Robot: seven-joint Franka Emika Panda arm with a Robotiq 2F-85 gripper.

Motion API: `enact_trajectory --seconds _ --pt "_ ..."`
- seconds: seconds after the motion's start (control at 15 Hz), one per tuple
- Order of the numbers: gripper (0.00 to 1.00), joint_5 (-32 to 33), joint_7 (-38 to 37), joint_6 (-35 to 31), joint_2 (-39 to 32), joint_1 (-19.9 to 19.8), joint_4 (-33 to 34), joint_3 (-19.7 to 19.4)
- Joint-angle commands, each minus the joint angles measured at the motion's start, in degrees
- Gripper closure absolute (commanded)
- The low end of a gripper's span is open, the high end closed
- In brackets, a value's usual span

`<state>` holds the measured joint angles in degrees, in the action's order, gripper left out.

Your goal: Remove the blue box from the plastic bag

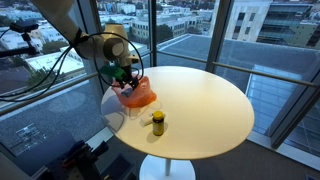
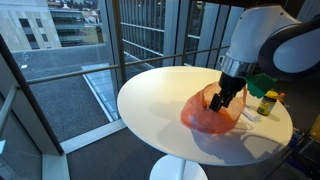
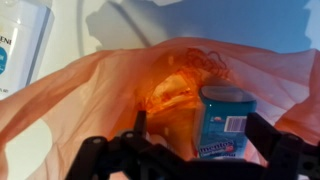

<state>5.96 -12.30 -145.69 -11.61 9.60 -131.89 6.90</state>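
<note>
An orange translucent plastic bag (image 3: 80,95) lies open on the round white table (image 1: 200,100); it shows in both exterior views (image 1: 136,97) (image 2: 203,117). A blue box with a barcode and white lettering (image 3: 226,122) stands inside the bag's mouth. My gripper (image 3: 200,128) is reaching down into the bag, as both exterior views show (image 1: 125,80) (image 2: 220,100). Its jaws are open and straddle the box. The box is close to the right finger, with a gap to the left finger. The box is partly visible in the first exterior view and hidden in the second.
A small dark bottle with a yellow label and cap (image 1: 158,122) (image 2: 267,103) stands on the table beside the bag. A white packet with blue print (image 3: 20,45) lies next to the bag. A green object (image 2: 262,85) is mounted on my wrist. Glass windows surround the table.
</note>
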Motion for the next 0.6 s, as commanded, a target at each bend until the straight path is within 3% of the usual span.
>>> enact_trajectory --seconds 0.0,0.53 --pt "0.0 2.05 -1.96 0.15 -2.11 1.16 2.73 -0.99" --pt "0.0 2.75 -3.35 0.32 -7.09 2.89 7.77 -2.41"
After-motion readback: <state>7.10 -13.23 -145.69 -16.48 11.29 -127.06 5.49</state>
